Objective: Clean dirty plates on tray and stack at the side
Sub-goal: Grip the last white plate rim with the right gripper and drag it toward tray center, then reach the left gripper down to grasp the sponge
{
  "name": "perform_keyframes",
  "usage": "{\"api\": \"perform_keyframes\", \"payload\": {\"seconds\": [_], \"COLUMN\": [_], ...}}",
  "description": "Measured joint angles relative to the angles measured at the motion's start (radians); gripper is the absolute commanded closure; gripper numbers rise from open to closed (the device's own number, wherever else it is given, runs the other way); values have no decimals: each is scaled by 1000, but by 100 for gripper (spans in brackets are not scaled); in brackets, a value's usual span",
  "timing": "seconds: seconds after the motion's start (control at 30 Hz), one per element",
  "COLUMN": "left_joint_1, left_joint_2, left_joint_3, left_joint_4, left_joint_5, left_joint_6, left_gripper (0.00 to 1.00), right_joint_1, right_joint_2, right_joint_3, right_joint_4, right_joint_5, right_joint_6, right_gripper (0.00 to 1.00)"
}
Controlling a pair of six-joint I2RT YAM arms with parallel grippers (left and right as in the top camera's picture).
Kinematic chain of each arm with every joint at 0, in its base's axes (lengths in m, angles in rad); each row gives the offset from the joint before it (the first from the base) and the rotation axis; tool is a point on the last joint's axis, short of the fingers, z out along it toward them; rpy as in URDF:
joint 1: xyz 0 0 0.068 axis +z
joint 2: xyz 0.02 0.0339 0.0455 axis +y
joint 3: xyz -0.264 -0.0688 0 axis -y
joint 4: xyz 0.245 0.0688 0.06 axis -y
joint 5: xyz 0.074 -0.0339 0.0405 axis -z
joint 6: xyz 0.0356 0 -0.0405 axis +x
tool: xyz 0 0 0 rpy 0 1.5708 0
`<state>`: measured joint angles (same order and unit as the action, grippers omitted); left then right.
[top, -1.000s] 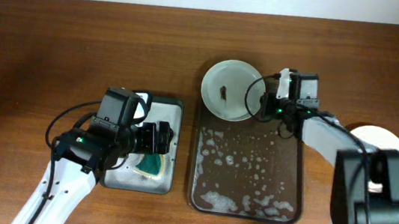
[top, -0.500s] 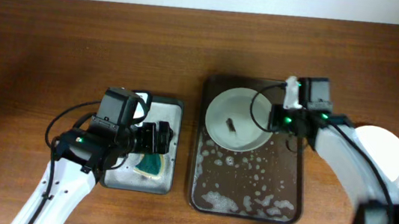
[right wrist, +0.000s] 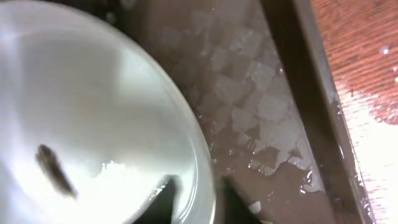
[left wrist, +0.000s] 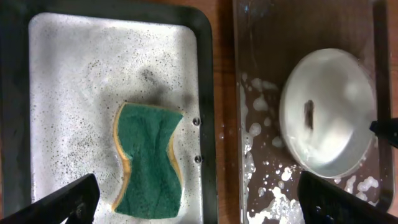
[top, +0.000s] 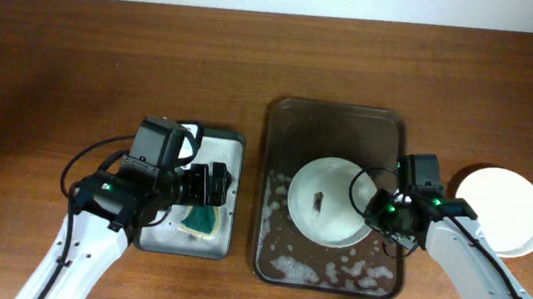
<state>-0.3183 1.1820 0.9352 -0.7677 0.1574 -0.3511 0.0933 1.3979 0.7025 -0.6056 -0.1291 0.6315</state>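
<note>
Two plates: both white and round; the dirty plate [top: 331, 215] lies on the tray [top: 334, 127], and the second plate [top: 501, 209] lies on the table [top: 107, 51] just right of the tray.
Dirty plate, look: shallow and glossy, with one small dark speck [top: 319, 200] at its centre.
Dirty plate, place: middle of the tray, just above the foam [top: 333, 273].
Tray: dark brown, rounded corners, raised rim, wet, with white suds along the left side and near edge.
Right gripper [top: 378, 207]: at the dirty plate's right edge, its jaws narrow with one on each side of the rim; the blurred wrist view does not show whether they pinch it.
Left gripper [left wrist: 205, 200]: spread wide and holding nothing, above the grey tray [left wrist: 93, 62].
Sponge [left wrist: 148, 163]: green with a yellow edge, flat in the soapy grey tray.
</note>
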Motion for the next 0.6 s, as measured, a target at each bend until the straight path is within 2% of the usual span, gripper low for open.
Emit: {"api": "perform_keyframes", "payload": {"seconds": [0.13,0.2,0.3,0.37,0.43,0.53,0.6], "left_joint_1": [0,0,-3,-12,-35,-55,-56], "left_joint_2": [0,0,18,68,162,310,447], "left_joint_3": [0,0,0,0,0,0,0], "left_joint_4": [-32,-51,-52,-49,-25,-1,43], "left_joint_5": [-4,-13,-43,-71,-91,-114,-121], "left_joint_6": [0,0,1,1,5,-19,-38], "left_gripper": [0,1,8,20,25,48,60], "right_joint_1": [0,0,0,0,0,0,0], "right_joint_2": [-77,-192,-356,-435,-481,-480,-468], "right_joint_3": [13,68,165,179,179,179,179], "right_joint_4": [-36,-101,-163,-218,-275,-308,-324], "right_joint_5": [-10,-19,-74,-106,-125,-135,-139], "right_joint_6": [-34,-126,-297,-367,-409,-436,-449], "right_gripper": [60,60,59,59,59,59,60]}}
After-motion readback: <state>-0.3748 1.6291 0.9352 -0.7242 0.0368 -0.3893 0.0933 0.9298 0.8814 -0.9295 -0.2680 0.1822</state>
